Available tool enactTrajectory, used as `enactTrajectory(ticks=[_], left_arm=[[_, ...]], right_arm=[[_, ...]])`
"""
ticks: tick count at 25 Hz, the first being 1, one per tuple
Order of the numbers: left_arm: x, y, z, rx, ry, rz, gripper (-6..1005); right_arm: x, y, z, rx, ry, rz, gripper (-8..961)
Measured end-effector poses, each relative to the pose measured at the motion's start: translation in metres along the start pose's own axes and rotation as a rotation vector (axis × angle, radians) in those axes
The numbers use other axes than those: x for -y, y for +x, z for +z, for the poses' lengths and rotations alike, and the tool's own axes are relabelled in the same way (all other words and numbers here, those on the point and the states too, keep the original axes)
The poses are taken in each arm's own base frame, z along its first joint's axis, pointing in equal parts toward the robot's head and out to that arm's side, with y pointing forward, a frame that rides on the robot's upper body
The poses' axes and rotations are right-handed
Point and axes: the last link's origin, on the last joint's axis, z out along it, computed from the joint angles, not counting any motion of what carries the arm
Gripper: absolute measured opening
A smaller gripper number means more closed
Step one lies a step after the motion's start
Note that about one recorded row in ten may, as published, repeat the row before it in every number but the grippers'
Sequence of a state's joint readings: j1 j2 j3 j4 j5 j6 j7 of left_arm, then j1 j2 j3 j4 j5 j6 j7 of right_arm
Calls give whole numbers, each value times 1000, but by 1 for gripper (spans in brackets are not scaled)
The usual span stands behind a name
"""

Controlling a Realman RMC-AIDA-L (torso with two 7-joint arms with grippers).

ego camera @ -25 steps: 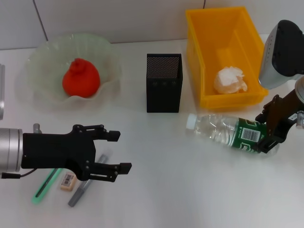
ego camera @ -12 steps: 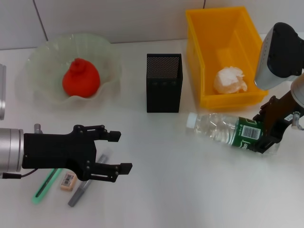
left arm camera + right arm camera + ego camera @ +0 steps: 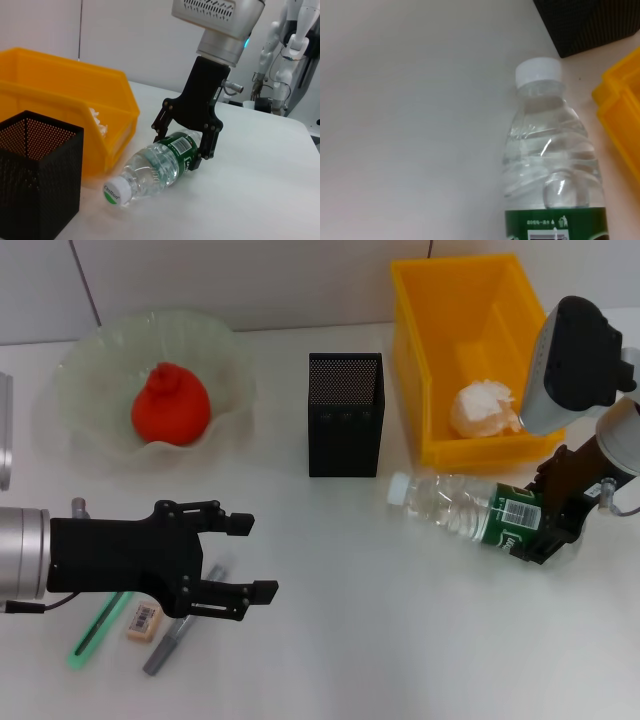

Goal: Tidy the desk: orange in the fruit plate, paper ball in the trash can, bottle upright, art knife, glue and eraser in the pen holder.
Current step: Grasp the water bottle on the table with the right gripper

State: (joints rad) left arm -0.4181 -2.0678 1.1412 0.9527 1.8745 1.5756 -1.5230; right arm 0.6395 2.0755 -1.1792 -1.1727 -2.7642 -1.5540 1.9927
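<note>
Plastic bottle [image 3: 478,514] swung leftward, cap end on the table; right tool [image 3: 551,527] clamped.

The setting looks like a robotics lab with a staged desk. A plain white table [image 3: 400,640] stands against bare pale wall panels [image 3: 250,280], and in the left wrist view a white humanoid robot [image 3: 290,45] stands in the background beyond the table's far edge, beside other equipment too dim to identify.
</note>
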Motion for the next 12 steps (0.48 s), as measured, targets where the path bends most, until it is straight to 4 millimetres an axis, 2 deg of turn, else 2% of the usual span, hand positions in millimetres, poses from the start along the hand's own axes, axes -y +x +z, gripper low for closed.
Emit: enactTrajectory(ticks=[12], left_arm=[[1, 0, -1, 1, 6, 2, 860]], right_arm=[[2, -5, 7, -2, -6, -5, 799]])
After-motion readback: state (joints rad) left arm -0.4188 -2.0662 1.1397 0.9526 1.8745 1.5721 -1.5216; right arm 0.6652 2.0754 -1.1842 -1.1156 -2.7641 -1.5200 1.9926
